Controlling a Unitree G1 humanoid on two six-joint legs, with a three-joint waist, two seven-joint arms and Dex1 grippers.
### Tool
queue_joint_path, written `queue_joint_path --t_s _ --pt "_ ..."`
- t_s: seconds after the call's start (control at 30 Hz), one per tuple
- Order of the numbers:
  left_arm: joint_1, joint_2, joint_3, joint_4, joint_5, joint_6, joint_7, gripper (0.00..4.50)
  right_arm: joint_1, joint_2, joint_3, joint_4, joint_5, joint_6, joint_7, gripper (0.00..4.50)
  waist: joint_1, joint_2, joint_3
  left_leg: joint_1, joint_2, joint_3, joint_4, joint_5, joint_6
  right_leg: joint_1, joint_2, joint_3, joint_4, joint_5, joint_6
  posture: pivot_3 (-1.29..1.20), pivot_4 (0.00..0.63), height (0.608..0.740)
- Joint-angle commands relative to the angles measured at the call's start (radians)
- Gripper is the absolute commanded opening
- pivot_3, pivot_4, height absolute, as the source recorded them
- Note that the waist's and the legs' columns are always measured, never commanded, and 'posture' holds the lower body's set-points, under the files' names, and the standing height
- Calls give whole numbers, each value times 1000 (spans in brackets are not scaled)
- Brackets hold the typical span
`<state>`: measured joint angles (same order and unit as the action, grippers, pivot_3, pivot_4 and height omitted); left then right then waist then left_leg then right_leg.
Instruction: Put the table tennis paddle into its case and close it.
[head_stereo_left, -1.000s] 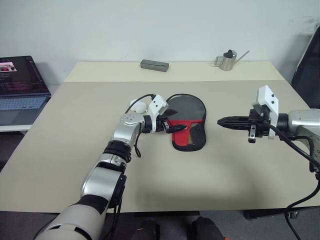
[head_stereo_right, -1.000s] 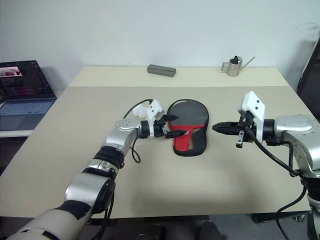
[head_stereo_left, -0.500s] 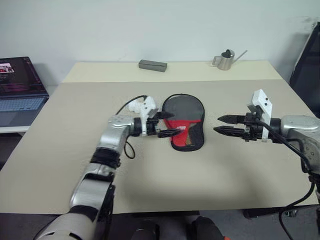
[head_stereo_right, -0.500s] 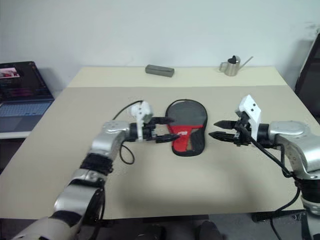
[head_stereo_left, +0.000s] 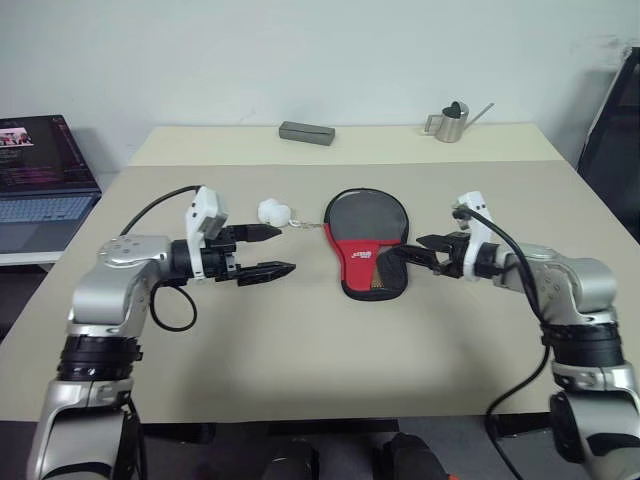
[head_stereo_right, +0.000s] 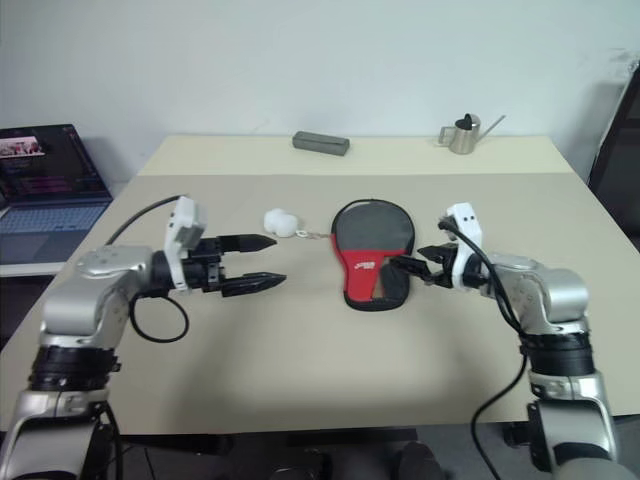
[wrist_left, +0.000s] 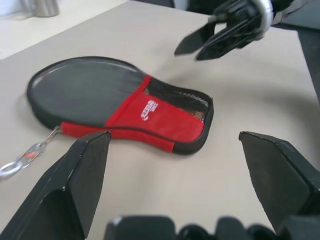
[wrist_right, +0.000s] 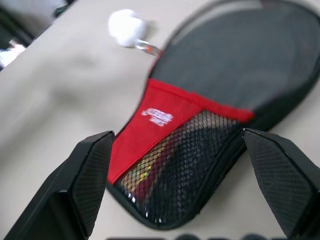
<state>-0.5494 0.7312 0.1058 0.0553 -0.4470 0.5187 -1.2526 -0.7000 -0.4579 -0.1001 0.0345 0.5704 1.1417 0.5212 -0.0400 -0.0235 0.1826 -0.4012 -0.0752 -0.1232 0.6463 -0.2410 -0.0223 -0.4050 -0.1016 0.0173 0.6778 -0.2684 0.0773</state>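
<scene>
Both claws (left, right) gape empty beside one case

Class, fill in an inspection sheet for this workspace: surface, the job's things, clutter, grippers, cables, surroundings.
Surface: beige table, a paler strip along its far edge.
Job's things: the case lies flat mid-table, mesh side up; the paddle's handle shows through the mesh. White fluffy charm lies on its chain beside the case.
Clutter: grey block and small metal watering can at the far edge.
Grippers: left gripper open, apart from the case, holding nothing; right gripper open at the case's handle end.
Cables: black cables loop along both arms.
Surroundings: laptop on a side table at the left; white wall behind.
</scene>
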Motion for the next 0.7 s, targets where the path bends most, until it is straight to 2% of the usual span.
queue_joint_path --t_s 0.03,0.2,0.7 --pt "11 32 36 -77 -40 16 15 4500 -51 29 -24 23 -18 17 -67 4479 1 0 0 0 0 0 0 0 0 0 0 0 0 0 0 0 150 740" --pt "21 42 38 -91 -49 22 39 4500 -79 66 0 107 -69 -26 -106 4479 1 0 0 0 0 0 0 0 0 0 0 0 0 0 0 0 150 740" --pt "-2 38 24 -64 -47 6 58 4500 -96 133 97 285 -194 -207 -67 4479 -17 0 0 1 0 1 0 0 0 0 1 0 1 0 0 0 150 740"
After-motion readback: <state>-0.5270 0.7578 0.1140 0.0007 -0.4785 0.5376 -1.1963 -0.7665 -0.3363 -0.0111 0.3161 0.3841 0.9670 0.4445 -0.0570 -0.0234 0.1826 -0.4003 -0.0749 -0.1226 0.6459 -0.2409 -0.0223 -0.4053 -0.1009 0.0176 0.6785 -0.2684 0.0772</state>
